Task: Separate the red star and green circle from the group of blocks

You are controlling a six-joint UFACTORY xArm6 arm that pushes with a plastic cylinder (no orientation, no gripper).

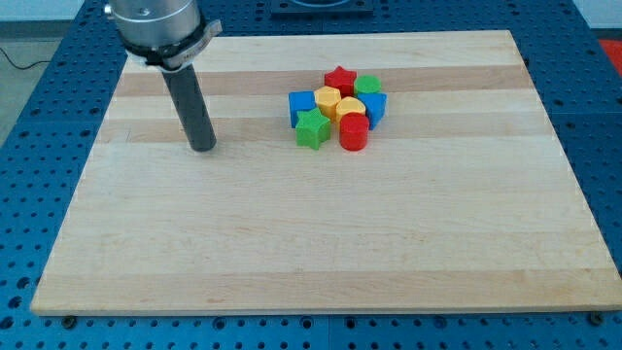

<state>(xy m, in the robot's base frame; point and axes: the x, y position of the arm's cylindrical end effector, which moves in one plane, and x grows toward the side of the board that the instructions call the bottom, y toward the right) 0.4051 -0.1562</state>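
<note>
A tight group of blocks sits in the upper middle of the wooden board (311, 243). The red star (339, 80) is at the group's top, with the green circle (367, 86) touching it on the right. Below them lie a yellow block (328, 99), a second yellow block (350, 108), a blue block (302, 105) at the left, a blue block (375, 107) at the right, a green star (312, 127) and a red cylinder (354, 133) at the bottom. My tip (202, 148) rests on the board well to the left of the group, apart from every block.
The arm's grey body (155, 24) hangs over the board's top left corner. Blue perforated table (39, 146) surrounds the board on all sides.
</note>
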